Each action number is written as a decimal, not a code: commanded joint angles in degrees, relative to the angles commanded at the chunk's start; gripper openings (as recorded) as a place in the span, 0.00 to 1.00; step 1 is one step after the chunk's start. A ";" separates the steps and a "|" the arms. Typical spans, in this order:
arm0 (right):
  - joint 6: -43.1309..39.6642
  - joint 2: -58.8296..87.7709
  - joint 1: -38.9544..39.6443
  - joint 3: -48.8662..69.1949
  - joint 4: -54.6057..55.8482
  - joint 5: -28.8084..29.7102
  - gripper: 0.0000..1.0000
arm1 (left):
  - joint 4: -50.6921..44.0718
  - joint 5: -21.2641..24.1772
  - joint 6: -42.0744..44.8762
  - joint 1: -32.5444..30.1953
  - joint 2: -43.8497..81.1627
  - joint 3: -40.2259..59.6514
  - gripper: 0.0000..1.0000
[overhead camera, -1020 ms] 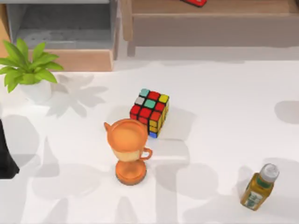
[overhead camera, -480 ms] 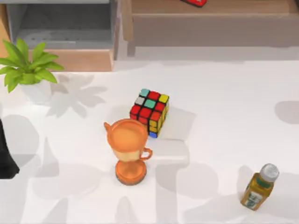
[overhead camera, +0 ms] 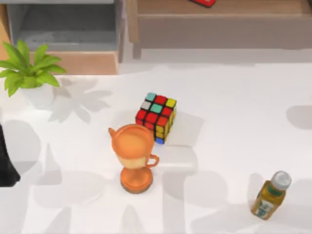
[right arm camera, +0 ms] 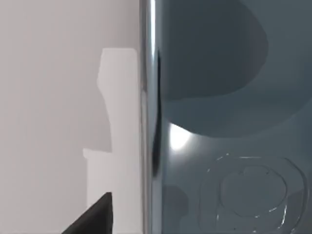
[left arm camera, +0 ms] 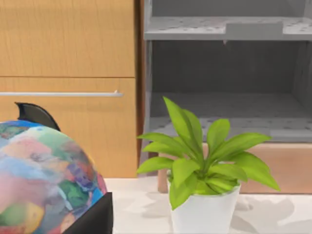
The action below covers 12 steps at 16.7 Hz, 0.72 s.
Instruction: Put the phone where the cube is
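- Nothing on our tabletop [overhead camera: 234,97] has shifted: the cube [overhead camera: 156,117] sits beside the trophy cup [overhead camera: 135,156].
- Glossy dark panel looms close in our right wrist view; we cannot tell either pincer's state.

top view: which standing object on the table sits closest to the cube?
The orange trophy cup, beside the multicoloured puzzle cube; the amber bottle and potted plant stand far off.

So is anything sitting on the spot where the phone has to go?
Yes. The cube occupies that spot on the table, with the trophy close beside it. A glossy dark panel appears up close in the right wrist view.
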 joint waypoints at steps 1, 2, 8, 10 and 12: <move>-0.01 0.86 0.00 -0.66 1.69 0.00 1.00 | 0.00 0.00 0.00 0.00 0.00 0.00 1.00; 0.01 1.77 -0.01 -1.42 3.57 0.01 1.00 | 0.00 0.00 0.00 0.00 0.00 0.00 1.00; 0.02 3.55 -0.03 -2.84 6.47 0.02 1.00 | 0.00 0.00 0.00 0.00 0.00 0.00 1.00; 0.02 3.55 -0.03 -2.84 6.47 0.02 0.85 | 0.00 0.00 0.00 0.00 0.00 0.00 1.00; 0.02 3.55 -0.03 -2.84 6.47 0.02 0.70 | 0.00 0.00 0.00 0.00 0.00 0.00 1.00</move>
